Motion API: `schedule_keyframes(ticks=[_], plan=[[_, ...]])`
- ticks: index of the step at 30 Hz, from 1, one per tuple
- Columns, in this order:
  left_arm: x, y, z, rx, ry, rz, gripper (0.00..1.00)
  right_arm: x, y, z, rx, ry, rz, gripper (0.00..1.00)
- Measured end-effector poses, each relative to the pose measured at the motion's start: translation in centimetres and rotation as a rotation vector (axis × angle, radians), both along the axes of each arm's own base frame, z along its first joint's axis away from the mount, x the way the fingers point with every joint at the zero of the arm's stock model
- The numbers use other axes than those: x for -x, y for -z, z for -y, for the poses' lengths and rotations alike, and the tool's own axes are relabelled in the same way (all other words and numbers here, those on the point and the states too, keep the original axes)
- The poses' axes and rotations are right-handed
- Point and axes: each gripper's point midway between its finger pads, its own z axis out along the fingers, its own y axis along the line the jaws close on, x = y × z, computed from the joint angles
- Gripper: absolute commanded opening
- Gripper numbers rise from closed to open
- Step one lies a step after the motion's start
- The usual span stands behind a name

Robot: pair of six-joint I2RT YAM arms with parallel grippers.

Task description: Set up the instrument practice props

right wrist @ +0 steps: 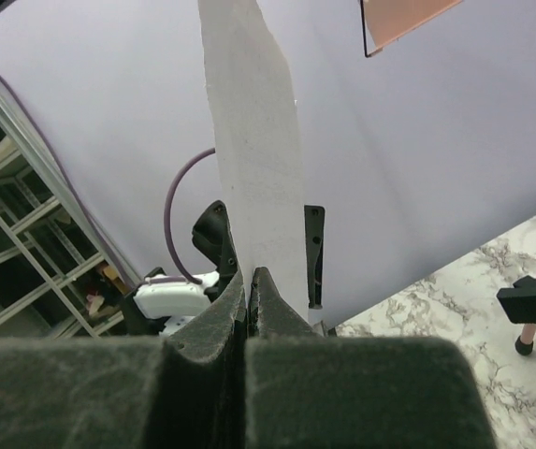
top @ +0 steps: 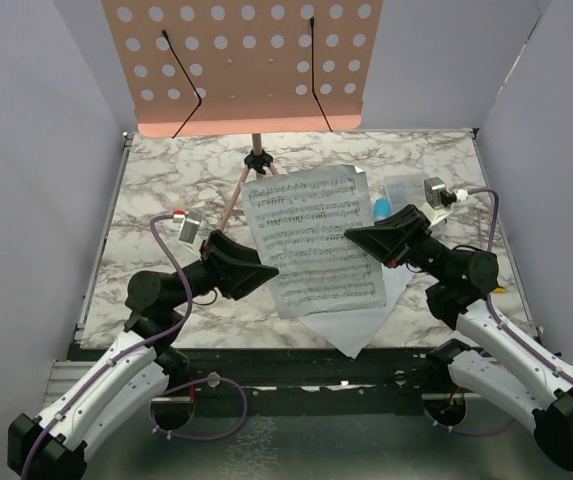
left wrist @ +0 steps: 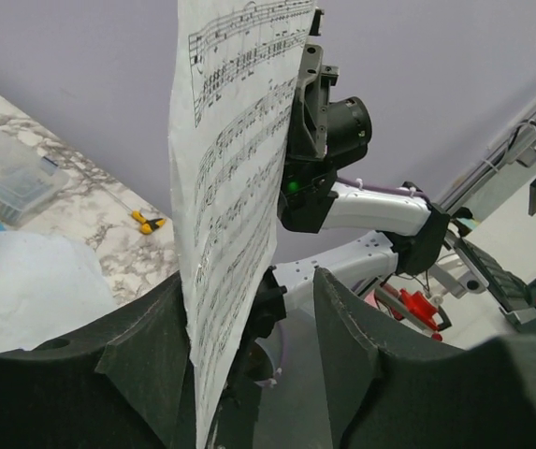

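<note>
R end effector (right wrist: 249,281) pinches sheet-music page (top: 311,240), L end effector (left wrist: 249,292) agape round its edge; clear box (top: 401,187) contents unclear.

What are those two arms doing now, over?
Right gripper shut on sheet-music page. Left gripper open around its other edge. Pink music stand empty. Path looks clear.

I count from here: pink music stand (top: 241,65): 1 | sheet-music pages (top: 311,240): 2 | blue toy microphone (top: 381,208): 1 | clear compartment box (top: 403,187): 1 | small yellow-orange item (left wrist: 146,222): 1 | robot arms (top: 116,385): 2 | black wire page-holders (top: 181,85) on the stand: 2 | marble desk (top: 166,190): 1
</note>
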Motion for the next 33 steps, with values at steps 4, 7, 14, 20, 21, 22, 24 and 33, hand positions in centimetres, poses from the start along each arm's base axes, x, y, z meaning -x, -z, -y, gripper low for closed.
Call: schedule_keyframes(ticks=[4,7,14,20,21,22,24,33], plan=[[0.6,-0.5,0.8,0.009,0.039,0.011,0.49,0.1,-0.4,0.1,-0.019,-0.003,0.008,0.00],[1.0,-1.1,1.4,0.018,0.069,0.023,0.46,0.0,-0.4,0.0,-0.024,-0.008,0.005,0.01],[1.3,-2.4,2.8,0.021,0.112,0.049,0.37,-0.2,-0.3,-0.1,-0.023,-0.012,0.001,0.01],[1.1,-3.4,3.2,0.028,0.113,0.076,0.24,-0.1,-0.3,-0.1,-0.021,-0.014,0.001,0.01],[1.1,-3.4,3.2,0.027,0.114,0.075,0.23,-0.1,-0.3,-0.1,-0.021,-0.014,0.001,0.01],[1.0,-3.3,3.3,0.025,0.114,0.075,0.22,-0.1,-0.3,-0.1,-0.021,-0.014,0.001,0.01],[0.9,-3.1,3.5,0.019,0.115,0.069,0.19,-0.2,-0.2,-0.1,-0.020,-0.013,0.000,0.01],[0.7,-3.3,3.2,0.033,0.086,0.075,0.00,-0.2,0.2,-0.1,0.012,0.011,0.006,0.03]])
